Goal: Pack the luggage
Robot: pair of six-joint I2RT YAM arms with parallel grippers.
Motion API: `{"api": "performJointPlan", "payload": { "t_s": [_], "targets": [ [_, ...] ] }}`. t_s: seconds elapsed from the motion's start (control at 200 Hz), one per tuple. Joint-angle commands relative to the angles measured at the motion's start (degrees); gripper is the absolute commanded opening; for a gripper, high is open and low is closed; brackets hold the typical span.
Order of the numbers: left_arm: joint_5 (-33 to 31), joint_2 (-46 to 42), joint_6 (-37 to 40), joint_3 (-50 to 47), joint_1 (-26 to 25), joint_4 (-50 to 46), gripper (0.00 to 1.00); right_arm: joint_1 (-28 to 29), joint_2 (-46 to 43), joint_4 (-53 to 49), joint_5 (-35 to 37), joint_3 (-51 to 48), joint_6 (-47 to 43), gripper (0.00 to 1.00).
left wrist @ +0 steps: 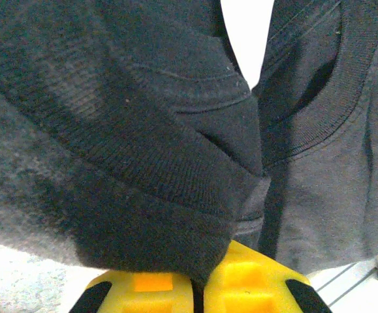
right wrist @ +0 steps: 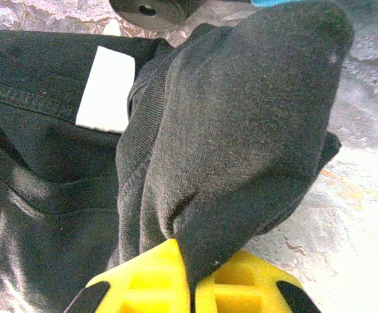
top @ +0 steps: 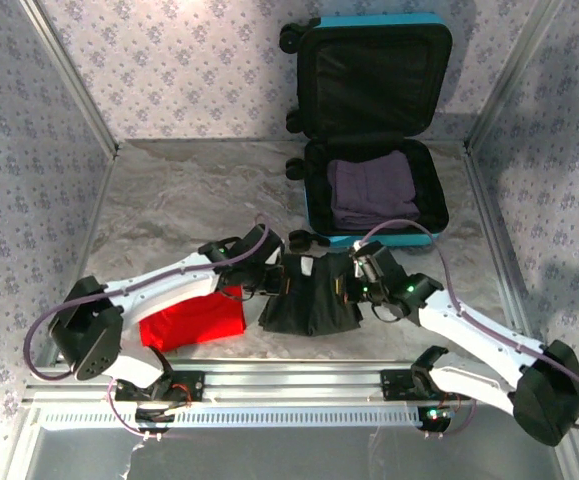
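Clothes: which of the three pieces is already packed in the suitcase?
The folded purple garment, lying in the lower half of the luggage. The black garment and the red cloth are both outside it, nearer the arms.

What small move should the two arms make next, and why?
Probably lift the garment a little and ease it toward the luggage: the left pincer and the right pincer are each shut on its fabric, it sags between them, and the open luggage holds one folded cloth.
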Motion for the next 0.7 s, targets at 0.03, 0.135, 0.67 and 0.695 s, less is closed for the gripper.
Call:
{"api": "performJointPlan", "payload": {
  "t_s": [0.03, 0.135, 0.67, 0.695],
  "targets": [
    [1.3, -3.8, 1.5, 3.6, 0.0, -1.2, 0.0, -0.9, -3.1, -4.8, 0.1, 3.9, -2.4, 0.0],
    [1.4, -5.0, 3.0, 5.2, 0.1, -0.3, 0.0, -2.3, -4.0, -6.4, -1.1, 6.3, -4.0, 0.0],
    [2.5, 9.0, 9.3, 29.4, 2.8, 0.9, 0.0, -22.7, 3.1, -11.4, -14.6, 23.8, -15.6, 0.0],
    [3.0, 10.3, 9.7, 30.7, 3.0, 0.8, 0.0, -23.9, 4.0, -11.4, -15.1, 24.7, -16.0, 0.0]
  ]
}}
